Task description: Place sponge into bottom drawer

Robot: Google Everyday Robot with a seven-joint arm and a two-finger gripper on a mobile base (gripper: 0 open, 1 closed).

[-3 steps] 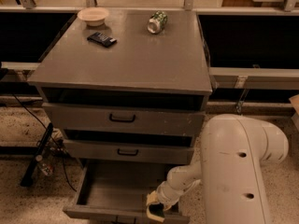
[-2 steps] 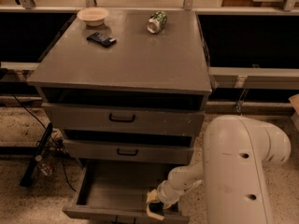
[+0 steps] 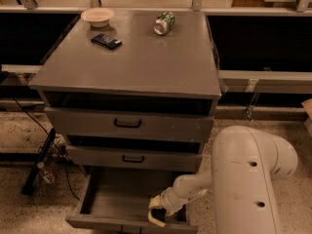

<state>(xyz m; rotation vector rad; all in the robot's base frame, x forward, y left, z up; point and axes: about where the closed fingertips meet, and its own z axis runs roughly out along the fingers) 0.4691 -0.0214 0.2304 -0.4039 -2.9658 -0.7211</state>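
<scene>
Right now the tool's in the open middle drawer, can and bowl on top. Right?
No. The camera view shows the tool just above the open bottom drawer, near its front right, not the middle one. The can and bowl are on top.

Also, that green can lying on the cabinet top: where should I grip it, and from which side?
Grip the can around mid-body, coming straight down from above. It lies on its side, one end toward the camera, so close across its curved sides, left to right. The gripper sits just above the bottom drawer, near its front right corner.
</scene>
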